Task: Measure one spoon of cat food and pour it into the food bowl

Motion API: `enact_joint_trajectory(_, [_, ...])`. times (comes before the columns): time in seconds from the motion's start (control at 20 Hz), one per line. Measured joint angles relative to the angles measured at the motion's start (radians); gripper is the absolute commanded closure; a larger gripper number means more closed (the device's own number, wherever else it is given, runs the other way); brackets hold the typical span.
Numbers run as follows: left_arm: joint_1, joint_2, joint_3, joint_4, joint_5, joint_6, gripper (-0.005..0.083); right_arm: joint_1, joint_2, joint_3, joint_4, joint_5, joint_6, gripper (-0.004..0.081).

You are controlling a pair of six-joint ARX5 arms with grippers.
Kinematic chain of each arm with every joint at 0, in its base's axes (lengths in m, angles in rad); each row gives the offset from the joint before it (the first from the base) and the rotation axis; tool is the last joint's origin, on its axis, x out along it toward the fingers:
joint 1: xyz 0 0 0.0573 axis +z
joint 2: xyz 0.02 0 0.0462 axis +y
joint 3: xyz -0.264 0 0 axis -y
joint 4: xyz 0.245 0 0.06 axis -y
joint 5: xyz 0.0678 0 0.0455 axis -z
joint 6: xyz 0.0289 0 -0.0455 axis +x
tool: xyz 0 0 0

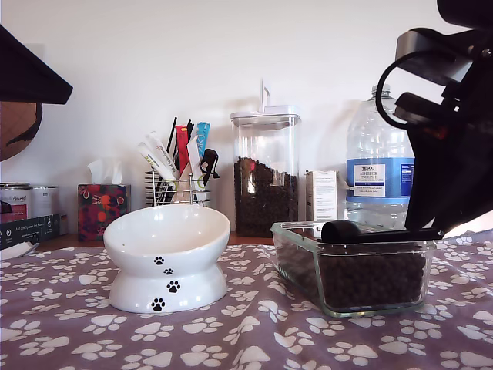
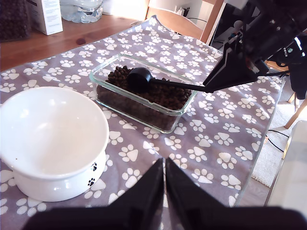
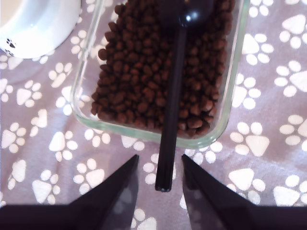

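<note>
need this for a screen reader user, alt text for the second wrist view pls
My second gripper, jaws open, flanks the handle end of the black spoon, which lies on cat food in a glass dish. The white food bowl shows partly, on a paw-print cloth.

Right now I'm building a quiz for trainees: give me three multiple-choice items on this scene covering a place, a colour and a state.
1. Where does the spoon lie?
A. across the glass dish of cat food
B. in the food bowl
C. on the cloth

2. What colour is the food bowl?
A. blue
B. white
C. red

3. How is my second end effector?
A. shut on the spoon
B. open, astride the handle tip
C. holding the bowl

Key: 1 A, handle overhangs the rim; 2 B, with black paw prints; 3 B, gaps show beside the handle.
</note>
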Motion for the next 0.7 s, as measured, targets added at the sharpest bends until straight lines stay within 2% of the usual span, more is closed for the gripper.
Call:
enact_joint_trajectory(0.25, [0.000,0.000,0.000,0.000,0.000,0.000,0.0793,0.000,0.056,0.000,0.005,0.000,0.000,0.0600])
enact_joint_trajectory(0.45, [0.000,0.000,0.000,0.000,0.000,0.000,0.0793,0.000,0.055,0.000,0.019,0.000,0.002,0.0619])
enact_joint_trajectory(0.6, [0.000,0.000,0.000,0.000,0.000,0.000,0.0793,0.000,0.055,0.000,0.019,0.000,0.002,0.0777])
enact_joint_trajectory(0.7, [0.000,0.000,0.000,0.000,0.000,0.000,0.0793,0.000,0.055,0.000,0.019,0.000,0.002,0.0782])
